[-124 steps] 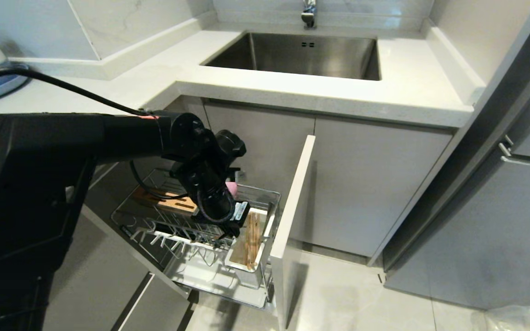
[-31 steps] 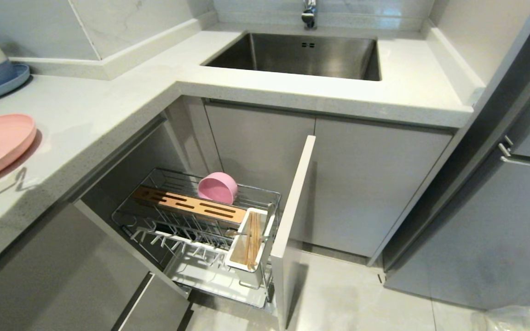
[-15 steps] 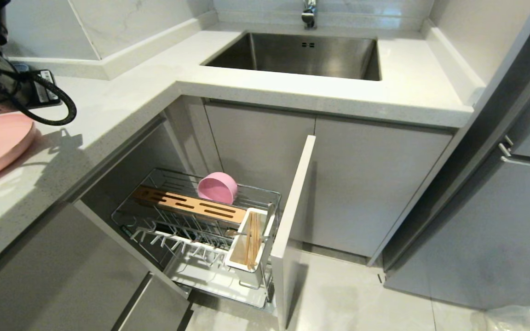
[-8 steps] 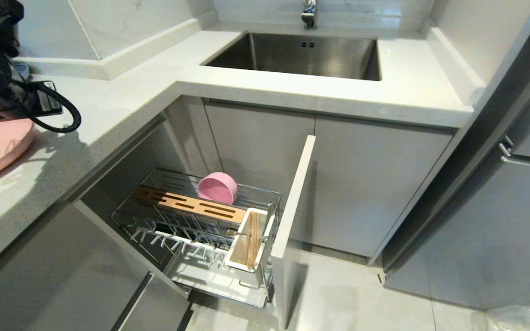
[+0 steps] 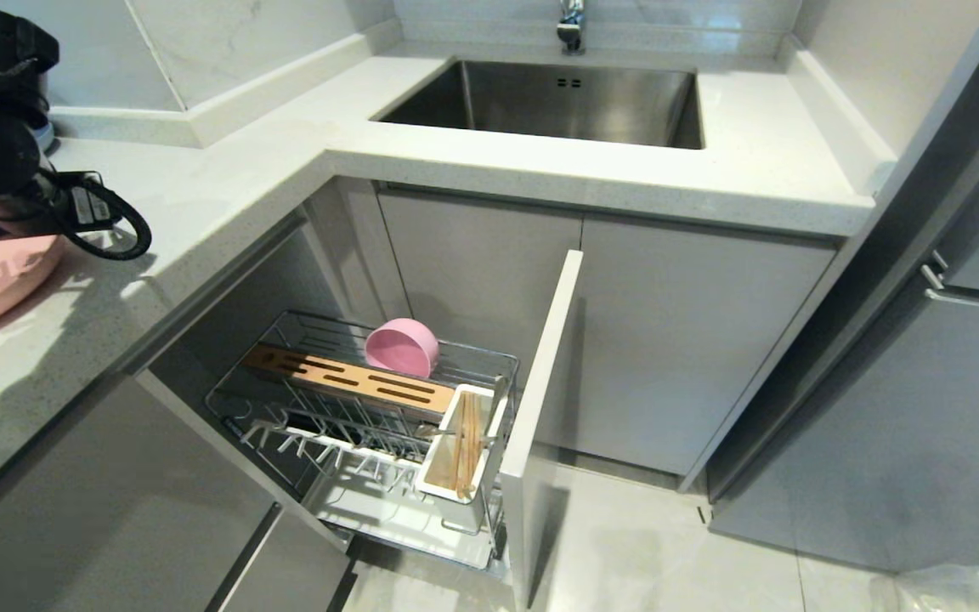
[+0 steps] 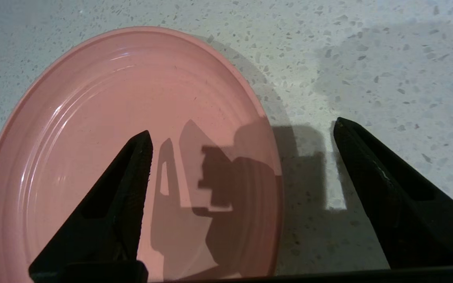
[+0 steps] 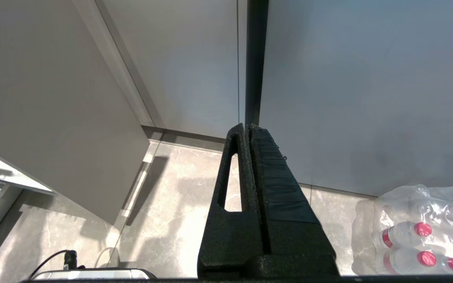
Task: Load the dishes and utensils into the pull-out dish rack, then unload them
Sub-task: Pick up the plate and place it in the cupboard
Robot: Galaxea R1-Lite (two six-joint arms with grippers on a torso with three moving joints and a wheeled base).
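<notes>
the left gripper (image 6: 242,133) hovers wide open and empty above the rim of the glossy pink round plate (image 6: 104,118) on the speckled white counter (image 6: 368,59), one finger on each side, probably to pinch this edge.

- The counter (image 5: 226,178) is pale speckled stone, bent in an L around the corner, with a steel sink (image 5: 553,98) sunk into its back stretch.
- A pink plate (image 6: 104,129) lies flat on the counter's left stretch, close to its front edge.
- The floor (image 5: 651,552) is of pale glossy tiles; on it, at the far right, lies a plastic-wrapped pack of bottles (image 7: 419,236) with red caps.
</notes>
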